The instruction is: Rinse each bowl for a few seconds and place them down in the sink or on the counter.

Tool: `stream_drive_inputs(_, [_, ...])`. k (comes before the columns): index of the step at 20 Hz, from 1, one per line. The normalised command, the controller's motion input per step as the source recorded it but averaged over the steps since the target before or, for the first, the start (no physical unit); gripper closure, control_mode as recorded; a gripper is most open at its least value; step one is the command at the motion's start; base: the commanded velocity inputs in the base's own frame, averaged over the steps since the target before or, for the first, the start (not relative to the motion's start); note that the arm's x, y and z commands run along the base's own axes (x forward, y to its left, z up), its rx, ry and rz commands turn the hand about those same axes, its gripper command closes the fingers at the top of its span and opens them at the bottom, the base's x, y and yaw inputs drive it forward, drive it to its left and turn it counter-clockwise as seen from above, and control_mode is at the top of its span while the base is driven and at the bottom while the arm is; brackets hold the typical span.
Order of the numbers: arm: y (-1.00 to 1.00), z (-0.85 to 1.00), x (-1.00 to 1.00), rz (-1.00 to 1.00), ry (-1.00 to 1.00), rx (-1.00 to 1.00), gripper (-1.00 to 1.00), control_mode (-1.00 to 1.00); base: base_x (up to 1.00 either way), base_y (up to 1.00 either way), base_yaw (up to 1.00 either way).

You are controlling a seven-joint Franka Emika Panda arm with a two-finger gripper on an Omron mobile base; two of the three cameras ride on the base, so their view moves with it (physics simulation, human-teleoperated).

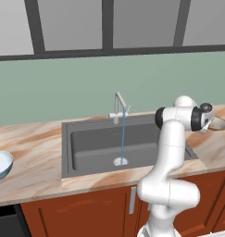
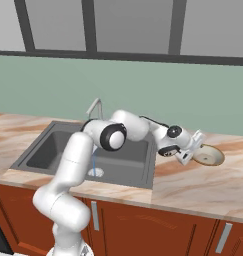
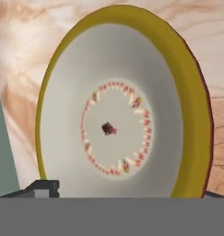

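1. Gripper (image 2: pixel 194 148): jaws spread wide, straddling the near rim of the shallow bowl (image 2: pixel 209 155); whether they touch it cannot be told.
2. Shallow bowl: on the counter (image 2: pixel 193 185), right of the sink (image 1: pixel 86 143), directly ahead of the fingers. Round, no long axis; pale glazed interior with a ring motif, yellow-tan rim.
3. Pale blue-white bowl (image 1: pixel 0 165): glossy, deeper, on the far-left counter.
4. Tap (image 1: pixel 119 105): slim, silvery, running into the sink.

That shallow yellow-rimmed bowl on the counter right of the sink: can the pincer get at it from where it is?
Probably yes. The pincer is right at the shallow bowl, its jaws spread wide to either side of the rim, and nothing on the counter stands between them.
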Motion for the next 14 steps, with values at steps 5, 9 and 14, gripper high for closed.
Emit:
stream_drive_inputs(5, [-0.26, -0.32, 0.05, -0.02, 0.08, 0.06, 1.00, -1.00, 0.00, 0.00, 0.00])
stream_drive_inputs(9, [-0.15, -0.49, 0.07, -0.01, 0.10, 0.06, 1.00, -1.00, 0.00, 0.00, 0.00])
stream_drive_inputs(14, [-0.10, -0.35, 0.02, -0.01, 0.06, 0.04, 1.00, -1.00, 0.00, 0.00, 0.00])
